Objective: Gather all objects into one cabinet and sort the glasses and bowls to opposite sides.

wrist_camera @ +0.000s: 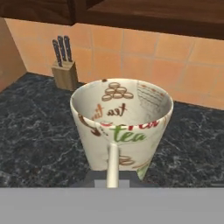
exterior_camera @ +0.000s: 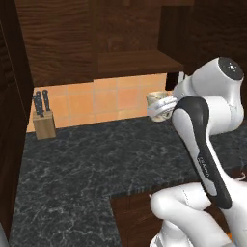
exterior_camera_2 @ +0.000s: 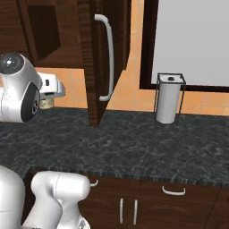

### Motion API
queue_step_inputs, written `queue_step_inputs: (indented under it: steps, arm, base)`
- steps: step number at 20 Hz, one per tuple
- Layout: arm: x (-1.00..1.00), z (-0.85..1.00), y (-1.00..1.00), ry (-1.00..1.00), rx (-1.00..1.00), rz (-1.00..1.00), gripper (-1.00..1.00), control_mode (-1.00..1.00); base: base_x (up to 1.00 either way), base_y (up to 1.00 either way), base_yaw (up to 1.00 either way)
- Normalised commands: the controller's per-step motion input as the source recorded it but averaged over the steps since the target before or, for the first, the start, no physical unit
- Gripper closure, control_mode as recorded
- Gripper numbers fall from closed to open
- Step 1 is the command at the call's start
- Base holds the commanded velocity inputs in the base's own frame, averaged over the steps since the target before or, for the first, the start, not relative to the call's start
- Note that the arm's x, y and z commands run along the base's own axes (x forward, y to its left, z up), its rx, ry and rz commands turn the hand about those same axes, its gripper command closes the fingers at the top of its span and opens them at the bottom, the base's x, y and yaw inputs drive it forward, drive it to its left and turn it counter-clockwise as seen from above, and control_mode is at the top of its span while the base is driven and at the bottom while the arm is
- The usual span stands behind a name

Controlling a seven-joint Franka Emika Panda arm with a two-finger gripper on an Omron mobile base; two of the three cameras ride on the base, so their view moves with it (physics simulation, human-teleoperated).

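A pale mug [wrist_camera: 121, 127] with brown and green printing fills the hand view, its handle turned toward the camera. My gripper [wrist_camera: 113, 178] is shut on it at the handle side, and the fingertips are mostly hidden under the mug. In the left base view the mug [exterior_camera: 156, 100] hangs at my gripper [exterior_camera: 163, 108] just above the back of the counter, under the wall cabinet's shelf [exterior_camera: 140, 61]. The cabinet door [exterior_camera_2: 96, 62] stands open, its white bar handle [exterior_camera_2: 108, 58] facing out. The mug [exterior_camera_2: 46, 104] peeks from behind my arm. The other cups and the black bowl are out of view.
A knife block [exterior_camera: 44, 123] stands at the back left of the dark marble counter [exterior_camera: 87, 159]. A paper towel holder [exterior_camera_2: 167, 103] stands at the right under a pale window panel [exterior_camera_2: 192, 40]. Low drawer cabinets [exterior_camera_2: 173, 191] run below the counter edge.
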Motion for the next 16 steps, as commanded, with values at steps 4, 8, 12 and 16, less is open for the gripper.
queue_step_inputs:
  steps: [4,8,12,16]
  arm:
    - [-0.79,-0.55,0.02,-0.17,-0.03,-0.3,1.0,-1.0]
    - [0.0,-0.08,0.0,0.03,0.03,-0.03,1.0,-1.0]
    - [0.0,0.0,-0.06,0.04,0.04,0.0,1.0,-1.0]
    - [0.0,0.0,0.0,0.0,0.0,0.0,1.0,1.0]
  base:
    - [0.0,0.0,0.0]
    - [0.0,0.0,0.0]
    - [0.0,0.0,0.0]
    - [-0.43,-0.14,-0.09]
